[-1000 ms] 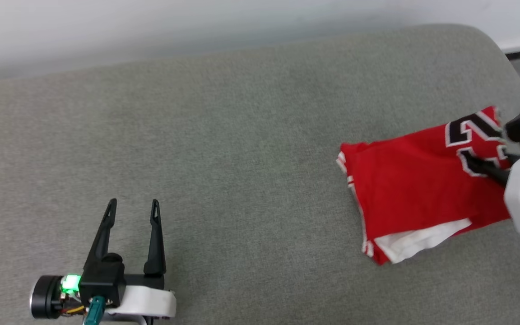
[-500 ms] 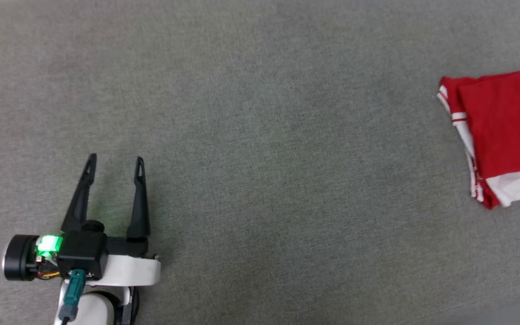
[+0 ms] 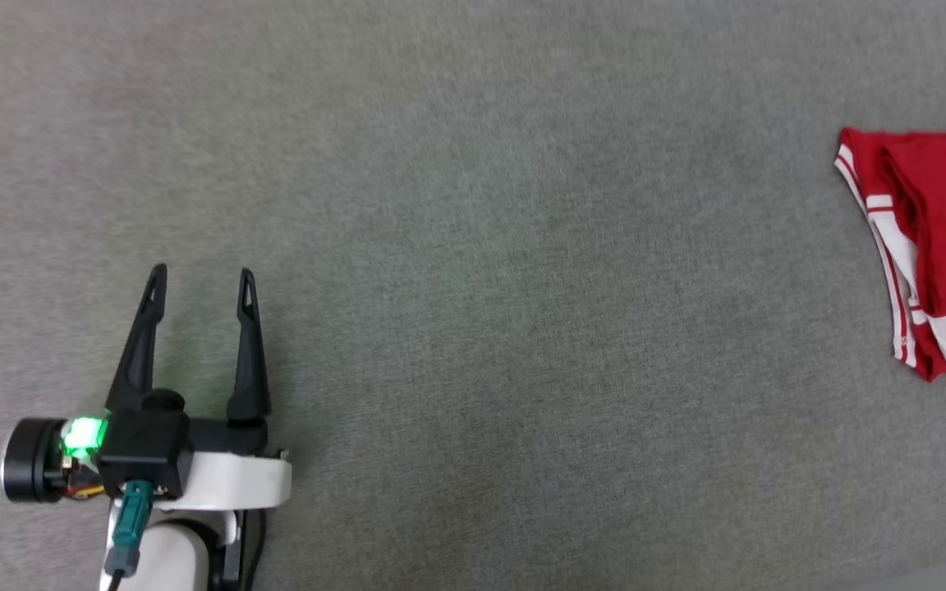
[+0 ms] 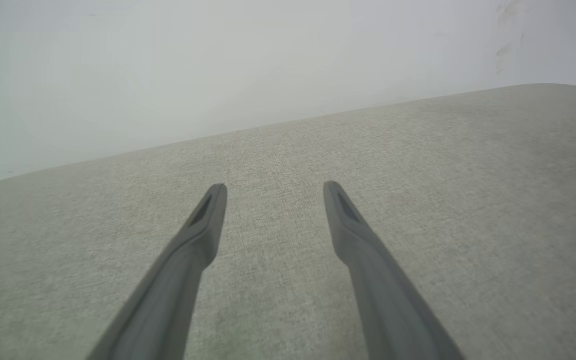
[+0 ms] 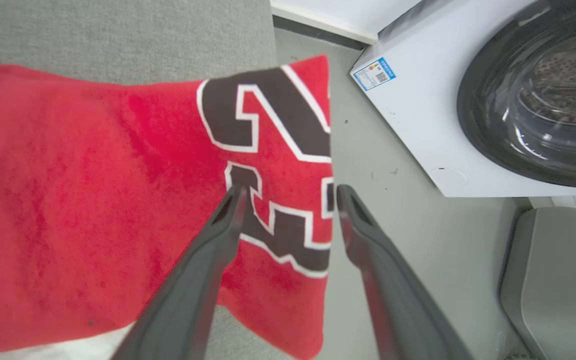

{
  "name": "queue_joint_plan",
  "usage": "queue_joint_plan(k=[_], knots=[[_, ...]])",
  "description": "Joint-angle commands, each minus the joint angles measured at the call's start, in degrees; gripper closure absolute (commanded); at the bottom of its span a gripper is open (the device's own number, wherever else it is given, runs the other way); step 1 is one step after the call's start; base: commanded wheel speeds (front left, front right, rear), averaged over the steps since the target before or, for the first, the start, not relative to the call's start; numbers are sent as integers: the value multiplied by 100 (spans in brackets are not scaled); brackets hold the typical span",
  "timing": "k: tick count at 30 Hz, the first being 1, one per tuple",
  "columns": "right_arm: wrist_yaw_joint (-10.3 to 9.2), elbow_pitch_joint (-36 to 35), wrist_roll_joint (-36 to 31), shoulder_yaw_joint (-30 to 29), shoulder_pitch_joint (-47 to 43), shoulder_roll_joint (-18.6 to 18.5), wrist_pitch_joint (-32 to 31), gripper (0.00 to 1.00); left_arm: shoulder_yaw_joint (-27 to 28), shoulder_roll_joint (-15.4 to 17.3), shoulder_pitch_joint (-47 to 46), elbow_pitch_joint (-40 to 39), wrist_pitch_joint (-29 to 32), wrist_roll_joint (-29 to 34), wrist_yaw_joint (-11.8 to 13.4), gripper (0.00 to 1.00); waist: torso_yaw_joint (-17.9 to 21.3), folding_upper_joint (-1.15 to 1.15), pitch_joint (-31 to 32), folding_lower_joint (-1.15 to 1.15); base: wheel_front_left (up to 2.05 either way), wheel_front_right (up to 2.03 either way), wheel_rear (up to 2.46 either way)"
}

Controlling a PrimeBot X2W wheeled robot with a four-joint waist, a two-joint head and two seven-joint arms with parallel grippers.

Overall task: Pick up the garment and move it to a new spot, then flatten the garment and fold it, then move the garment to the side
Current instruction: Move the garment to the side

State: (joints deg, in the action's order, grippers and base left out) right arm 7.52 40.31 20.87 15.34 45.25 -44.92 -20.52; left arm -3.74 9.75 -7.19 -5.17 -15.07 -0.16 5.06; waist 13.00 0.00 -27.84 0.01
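While spread apart, the right gripper [image 5: 290, 190] straddles the garment [image 5: 93, 190], seemingly unclamped; the left gripper [image 3: 203, 273] gapes empty; at three o'clock the garment runs off-frame.

On the red garment [image 5: 93, 200] you can read a big black number [image 5: 268, 150] outlined in white: a 2, then what looks like a 3, partly covered. The sticker [image 5: 374, 73] on the washing machine [image 5: 418, 130] has print too small to read.
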Motion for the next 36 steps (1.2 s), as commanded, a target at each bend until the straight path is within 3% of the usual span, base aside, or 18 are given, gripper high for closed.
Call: queue_joint_plan(k=[1,6,11,17,27,36], knots=[[-8,48,-170,-59,59,46,87,0,-9,-28,105,26,-12,-12,36,0,-98,0,235,-1,0,0,0],[-8,-99,-1073,-434,156,105,1018,0,-10,-147,352,81,-12,-58,110,0,-274,0,749,-1,0,0,0],[-8,-394,-1632,-1086,-28,669,2265,0,8,-243,615,138,-12,-102,141,0,-448,0,1179,-1,0,0,0],[-8,-1104,-2172,-1423,-362,1632,3408,0,5,-343,850,234,-12,-130,126,0,-662,0,1594,-1,0,0,0],[-8,-2790,-2025,-1175,-1827,2893,3565,0,-27,-457,1082,378,-12,-146,73,0,-975,0,2084,-1,0,0,0],[-8,-2995,-1627,-1383,-3507,3652,3568,0,-33,-535,1362,498,-12,-132,18,0,-1140,0,2553,-1,0,0,0]])
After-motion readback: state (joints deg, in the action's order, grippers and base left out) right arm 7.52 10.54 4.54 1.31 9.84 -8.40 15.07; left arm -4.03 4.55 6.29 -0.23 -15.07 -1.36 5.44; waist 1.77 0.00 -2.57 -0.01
